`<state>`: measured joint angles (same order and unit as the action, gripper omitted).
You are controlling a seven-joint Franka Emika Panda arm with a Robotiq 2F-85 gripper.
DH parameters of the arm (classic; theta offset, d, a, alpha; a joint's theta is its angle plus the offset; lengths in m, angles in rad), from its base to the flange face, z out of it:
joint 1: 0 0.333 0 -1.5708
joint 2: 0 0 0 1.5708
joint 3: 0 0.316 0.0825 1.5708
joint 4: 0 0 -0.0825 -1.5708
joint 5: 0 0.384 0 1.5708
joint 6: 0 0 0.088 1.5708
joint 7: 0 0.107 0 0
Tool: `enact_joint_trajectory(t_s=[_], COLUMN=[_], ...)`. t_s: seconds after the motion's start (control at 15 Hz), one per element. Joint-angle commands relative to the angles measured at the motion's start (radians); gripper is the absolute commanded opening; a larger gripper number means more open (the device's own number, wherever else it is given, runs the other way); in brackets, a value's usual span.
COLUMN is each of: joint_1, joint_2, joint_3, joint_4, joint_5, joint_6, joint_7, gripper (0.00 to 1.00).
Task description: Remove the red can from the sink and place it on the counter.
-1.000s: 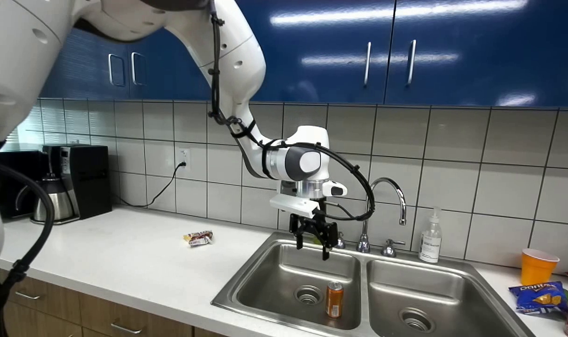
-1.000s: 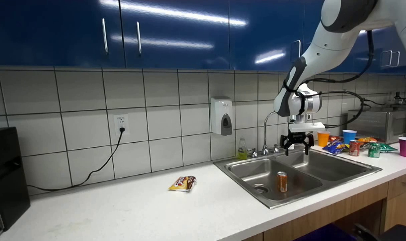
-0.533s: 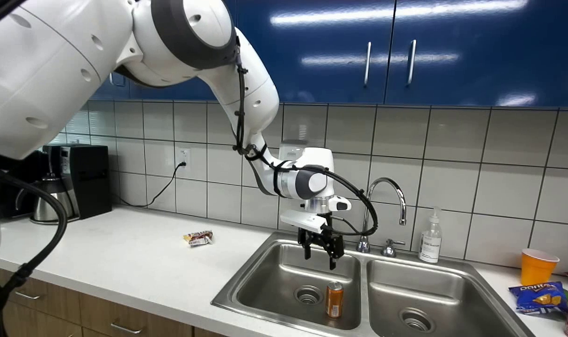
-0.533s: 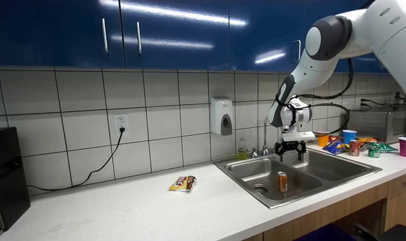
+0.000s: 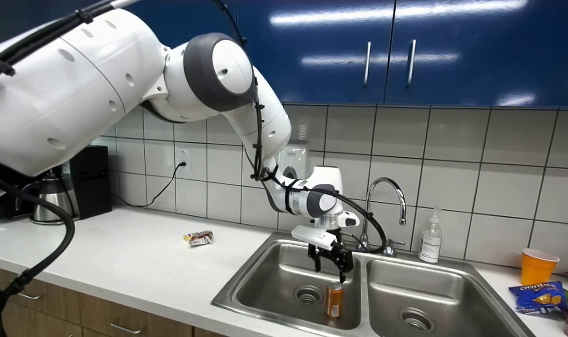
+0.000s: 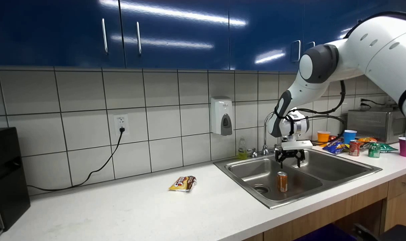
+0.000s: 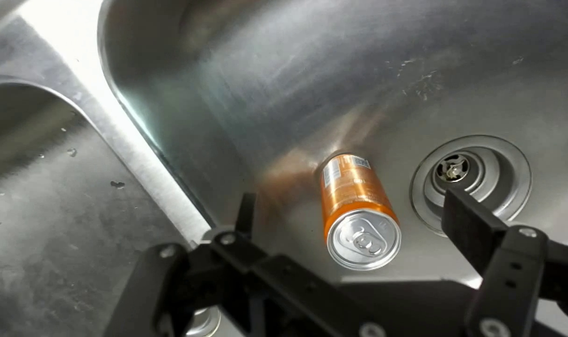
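Note:
The red can (image 5: pixel 334 300) is an orange-red can with a silver top. It stands upright on the floor of a basin of the steel sink (image 5: pixel 364 290), beside the drain; it also shows in an exterior view (image 6: pixel 282 182) and in the wrist view (image 7: pixel 356 192). My gripper (image 5: pixel 330 275) is open and empty above the can, also seen in an exterior view (image 6: pixel 290 167). In the wrist view the fingers (image 7: pixel 347 199) are spread, one to each side of the can's top, not touching it. The off-white counter (image 6: pixel 149 214) runs beside the sink.
A snack wrapper (image 6: pixel 183 183) lies on the counter. The chrome faucet (image 5: pixel 373 206) and a soap bottle (image 5: pixel 430 241) stand behind the sink. An orange cup (image 5: pixel 538 267) and a blue chip bag (image 5: pixel 541 296) are beyond it. A coffee maker (image 5: pixel 90 182) is at the far end.
My arm has come down and the gripper has moved lower, nearer the can's top. It also shifted sideways towards the can. The fingers stay open and the can has not moved.

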<state>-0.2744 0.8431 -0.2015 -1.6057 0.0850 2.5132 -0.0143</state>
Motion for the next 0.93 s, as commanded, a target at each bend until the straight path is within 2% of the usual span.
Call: enact_joint_trajectory(t_s=[0.0,0.87], joint_1=[-0.033,-0.04], joint_2=[0.093,0.289], joint_3=[0.03,0.035], joint_4=[0.114,0.338], joint_5=[0.01,0.005], joint_6=[0.011,0.007], joint_7=[0.018,0.05], gripper=[1.0,1.0])
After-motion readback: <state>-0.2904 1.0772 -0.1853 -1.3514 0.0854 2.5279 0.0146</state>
